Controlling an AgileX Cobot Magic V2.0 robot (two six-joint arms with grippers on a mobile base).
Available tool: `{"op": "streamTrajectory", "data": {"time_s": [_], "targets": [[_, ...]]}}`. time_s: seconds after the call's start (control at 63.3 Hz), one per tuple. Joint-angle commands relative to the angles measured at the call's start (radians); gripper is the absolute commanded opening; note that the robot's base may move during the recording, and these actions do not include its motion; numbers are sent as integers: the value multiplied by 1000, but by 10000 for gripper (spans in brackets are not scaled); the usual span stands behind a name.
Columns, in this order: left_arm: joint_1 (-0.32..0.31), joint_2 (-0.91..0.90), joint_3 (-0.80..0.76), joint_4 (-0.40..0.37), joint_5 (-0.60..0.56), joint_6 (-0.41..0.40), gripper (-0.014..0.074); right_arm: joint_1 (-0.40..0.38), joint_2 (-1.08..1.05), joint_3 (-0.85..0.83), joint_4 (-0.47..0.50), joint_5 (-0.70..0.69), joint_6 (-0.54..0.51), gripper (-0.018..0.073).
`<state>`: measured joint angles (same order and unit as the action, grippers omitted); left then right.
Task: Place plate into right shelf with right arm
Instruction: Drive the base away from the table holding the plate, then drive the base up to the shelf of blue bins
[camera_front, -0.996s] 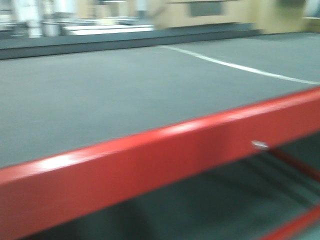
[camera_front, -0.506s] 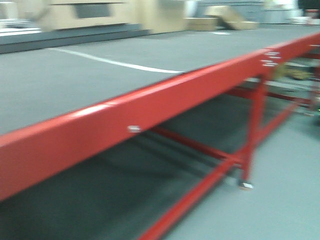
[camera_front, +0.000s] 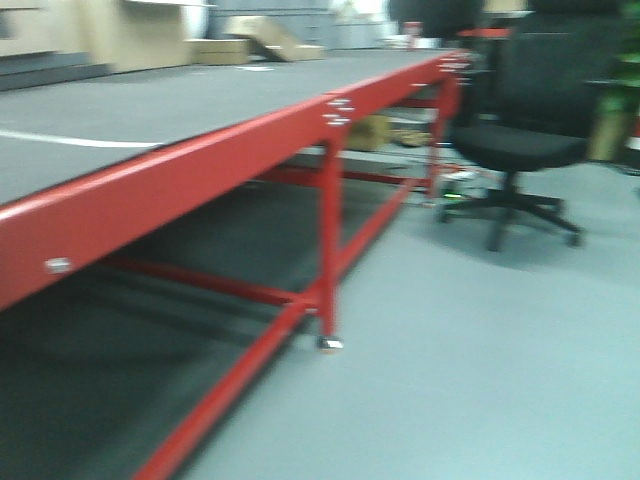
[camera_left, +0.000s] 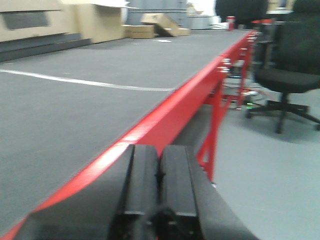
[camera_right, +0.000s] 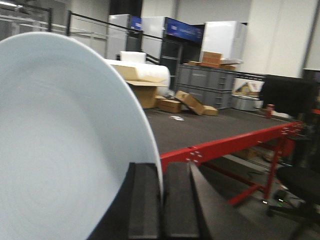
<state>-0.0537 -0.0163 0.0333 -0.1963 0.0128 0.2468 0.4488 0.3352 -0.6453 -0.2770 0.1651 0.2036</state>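
As seen from the left wrist, finds the left claw (camera_left: 159, 152) pressed finger against finger on nothing, hovering over the red edge rail (camera_left: 170, 112) of a long grey-topped counter (camera_left: 75, 110). Further right in that view, picks out a black office chair (camera_left: 295, 55) standing on the pale floor (camera_left: 260, 165) near the counter's far end. From the right wrist, catches the right claw (camera_right: 161, 170) pinched tight on the rim of the white plate (camera_right: 65, 140), held upright on edge, clear of the counter and filling the left side of the view. Beyond the plate's curve, takes in cardboard boxes (camera_right: 192, 102) scattered on the far side of the counter top. From the front, blurred throughout: rail at left, chair at right.
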Motion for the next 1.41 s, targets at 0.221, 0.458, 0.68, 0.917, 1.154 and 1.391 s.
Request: {"op": "streamTrajectory", "data": {"time_s": [0.221, 0.458, 0.68, 0.917, 1.154, 1.391], "targets": [[2, -11, 8, -2, -87, -2, -47, 0, 8, -31, -14, -98, -3, 55], [2, -11, 8, -2, -87, -2, -47, 0, 8, -31, -14, -98, -3, 55], [2, -11, 8, -2, -87, -2, -47, 0, 8, -31, -14, -98, -3, 55], [2, -11, 8, -2, -87, -2, -47, 0, 8, -31, -14, -98, -3, 55], [2, -11, 8, -2, -87, -2, -47, -2, 8, -31, -14, -99, -3, 55], [2, -11, 8, -2, -87, -2, -47, -2, 8, -31, -14, -99, -3, 55]]}}
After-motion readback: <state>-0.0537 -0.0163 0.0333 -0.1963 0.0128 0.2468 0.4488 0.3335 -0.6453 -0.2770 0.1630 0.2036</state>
